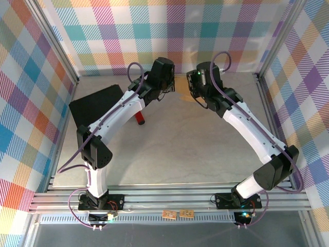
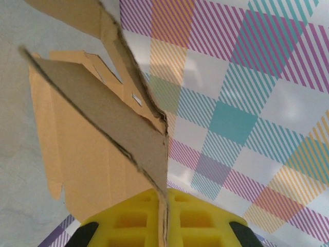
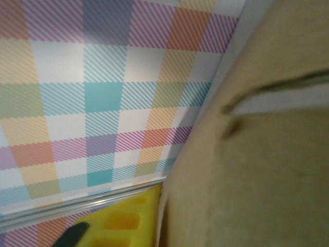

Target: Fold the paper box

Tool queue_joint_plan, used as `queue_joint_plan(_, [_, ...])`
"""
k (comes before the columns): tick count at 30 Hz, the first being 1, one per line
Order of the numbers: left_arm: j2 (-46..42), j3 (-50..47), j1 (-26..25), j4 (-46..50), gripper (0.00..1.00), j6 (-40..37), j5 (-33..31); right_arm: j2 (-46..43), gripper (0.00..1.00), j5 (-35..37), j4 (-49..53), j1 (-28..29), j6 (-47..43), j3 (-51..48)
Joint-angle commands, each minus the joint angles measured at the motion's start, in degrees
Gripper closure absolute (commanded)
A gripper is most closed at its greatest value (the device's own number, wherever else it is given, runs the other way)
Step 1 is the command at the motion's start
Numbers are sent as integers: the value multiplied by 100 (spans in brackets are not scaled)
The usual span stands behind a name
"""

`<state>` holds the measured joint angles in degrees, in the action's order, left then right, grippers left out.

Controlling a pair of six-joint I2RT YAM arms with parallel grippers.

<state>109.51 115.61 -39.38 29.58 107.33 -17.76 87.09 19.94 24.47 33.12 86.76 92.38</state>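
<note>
- Around the counter [image 1: 169, 154] stand checked walls [image 1: 205, 31] in many colours, on the left, the right and the far side, with metal posts at the corners.
- Both arms reach from the near edge to the far middle. The left arm [image 1: 118, 116] and the right arm [image 1: 252, 128] bend toward each other and their wrists nearly meet close to the back wall.
- A black case [image 1: 92, 108] lies flat at the left side, partly under the left arm and well apart from the wrists.
- The paper box [image 2: 103, 123] is held between the two wrists at the far middle. From above the wrists cover most of it.
- In the left wrist view it is partly folded. One flap stands on its edge and runs straight away from the fingers, up and to the left. A wider panel with tabs lies lower beside it, over the counter.
- The left end effector [image 2: 164, 221] is closed tightly on the edge of that standing flap.
- The right end effector [image 3: 157, 216] is still closing, with the cardboard pressed against its yellow pad [image 3: 128, 221].
- A short red object [image 1: 140, 119] lies under the left arm, just beside the case.
- Two small brown pieces [image 1: 177, 213] sit on the near rail between the bases.
</note>
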Motion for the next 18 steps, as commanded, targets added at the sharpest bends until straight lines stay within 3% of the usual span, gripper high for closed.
queue_joint_plan(1, [-250, -10, -127, -325, 96, -53, 104, 51, 100, -5, 236, -169, -146, 270])
queue_joint_plan(3, [-410, -115, -121, -434, 67, -329, 243, 60, 100, -277, 427, -386, -408, 506])
queue_joint_plan(5, [-648, -157, -86, -261, 46, -753, 279, 6, 100, -554, 678, -600, -676, 695])
queue_joint_plan(8, [-1191, -452, 46, -179, 27, -1719, 252, -250, 100, -1181, 872, -1046, -853, 661])
queue_joint_plan(12, [-1911, -900, 256, 260, 25, -3248, 28, -519, 100, -2453, 1319, -1733, -880, 815])
queue_joint_plan(18, [-2939, -2063, 579, 564, 31, -4177, -11, -559, 100, -3379, 2778, -2062, -1011, 1969])
